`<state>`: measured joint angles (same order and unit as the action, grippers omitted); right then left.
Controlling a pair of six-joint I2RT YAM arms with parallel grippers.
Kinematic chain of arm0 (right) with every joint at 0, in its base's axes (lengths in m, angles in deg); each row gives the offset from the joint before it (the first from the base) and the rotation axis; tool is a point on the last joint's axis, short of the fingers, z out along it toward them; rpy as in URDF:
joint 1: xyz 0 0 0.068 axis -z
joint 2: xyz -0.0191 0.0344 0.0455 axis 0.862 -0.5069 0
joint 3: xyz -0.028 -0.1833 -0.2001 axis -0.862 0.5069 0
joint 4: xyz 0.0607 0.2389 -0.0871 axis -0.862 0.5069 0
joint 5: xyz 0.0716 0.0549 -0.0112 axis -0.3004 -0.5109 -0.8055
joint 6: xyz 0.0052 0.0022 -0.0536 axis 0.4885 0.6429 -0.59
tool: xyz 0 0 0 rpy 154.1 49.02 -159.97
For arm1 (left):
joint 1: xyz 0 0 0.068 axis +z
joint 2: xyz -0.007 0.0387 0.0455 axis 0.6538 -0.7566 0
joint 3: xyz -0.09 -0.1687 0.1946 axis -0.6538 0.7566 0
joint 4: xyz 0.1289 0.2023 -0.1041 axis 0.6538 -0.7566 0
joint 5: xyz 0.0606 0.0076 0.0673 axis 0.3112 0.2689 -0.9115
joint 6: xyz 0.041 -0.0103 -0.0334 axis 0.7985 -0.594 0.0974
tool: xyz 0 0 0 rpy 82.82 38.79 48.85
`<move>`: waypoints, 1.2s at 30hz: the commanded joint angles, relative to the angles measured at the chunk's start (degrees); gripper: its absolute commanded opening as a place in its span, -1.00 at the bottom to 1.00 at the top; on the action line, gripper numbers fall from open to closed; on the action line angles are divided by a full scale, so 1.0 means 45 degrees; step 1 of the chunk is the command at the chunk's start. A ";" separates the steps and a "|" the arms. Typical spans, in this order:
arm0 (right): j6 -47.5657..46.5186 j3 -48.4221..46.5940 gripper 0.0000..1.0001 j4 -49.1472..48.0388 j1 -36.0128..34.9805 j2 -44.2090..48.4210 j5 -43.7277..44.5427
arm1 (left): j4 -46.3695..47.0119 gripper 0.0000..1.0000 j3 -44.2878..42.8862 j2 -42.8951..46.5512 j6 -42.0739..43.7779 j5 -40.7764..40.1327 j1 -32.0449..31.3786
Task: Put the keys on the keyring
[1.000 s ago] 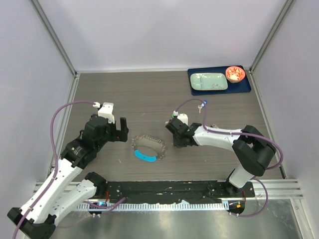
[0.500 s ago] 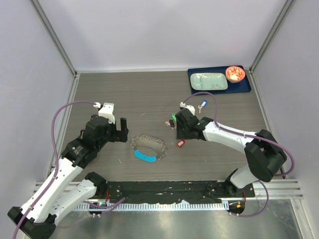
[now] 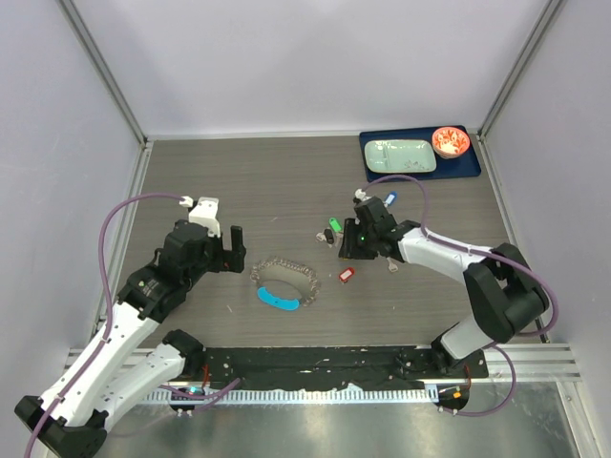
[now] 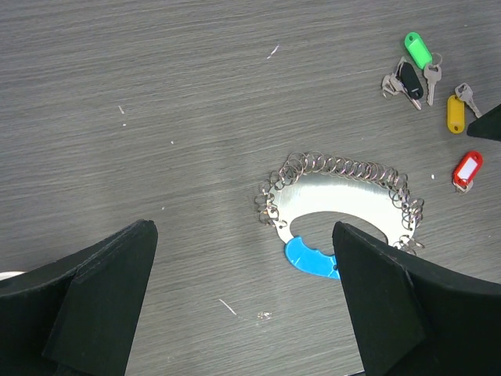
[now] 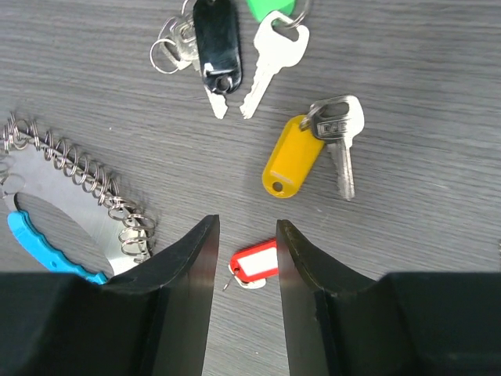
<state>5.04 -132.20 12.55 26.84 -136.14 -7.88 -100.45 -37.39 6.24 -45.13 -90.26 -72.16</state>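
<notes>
Right claw point(image 5: 246, 235) farther right, narrowly agape, empty; left claw point(image 4: 243, 235) wide, empty; red-tagged key point(image 5: 254, 265) loose.

- Your right wrist view clips the green key tag point(image 5: 272, 8) at 12 o'clock.
- There the keyring point(image 5: 53, 202) runs off at 9 o'clock.
- The fingers point(image 5: 180, 313) half-hide the red tag point(image 5: 254, 262).

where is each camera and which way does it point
Top external: fixed above and behind the arm bases, looking down on the table; both arms show, with the left gripper and right gripper.
Left wrist: on the left arm, looking down at the keyring; its wide-open left fingers frame the bottom.
Right wrist: low over the keys, looking down; its right fingers flank the red-tagged key.
Shared: both wrist views show the keyring and the yellow-tagged key.
</notes>
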 commanded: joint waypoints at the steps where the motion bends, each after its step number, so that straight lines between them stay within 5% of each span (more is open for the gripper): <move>1: -0.0163 0.0271 -0.17 -0.1267 0.0003 -0.0446 -0.1278 | 0.0075 0.99 0.0021 -0.0070 -0.0087 -0.0121 0.0010; 12: 0.0013 0.1149 -0.18 -0.1680 0.0140 -0.0838 -0.1319 | 0.0036 0.99 0.0001 -0.0227 -0.0067 -0.0063 0.0010; 36: 0.2806 0.4353 -0.24 -0.2402 0.0140 0.2131 -0.1612 | -0.0003 0.99 -0.0018 -0.0461 -0.0165 0.0191 0.0010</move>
<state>14.26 -115.21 2.63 27.43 -128.23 -14.81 -100.58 -37.32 4.23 -45.32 -90.02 -72.16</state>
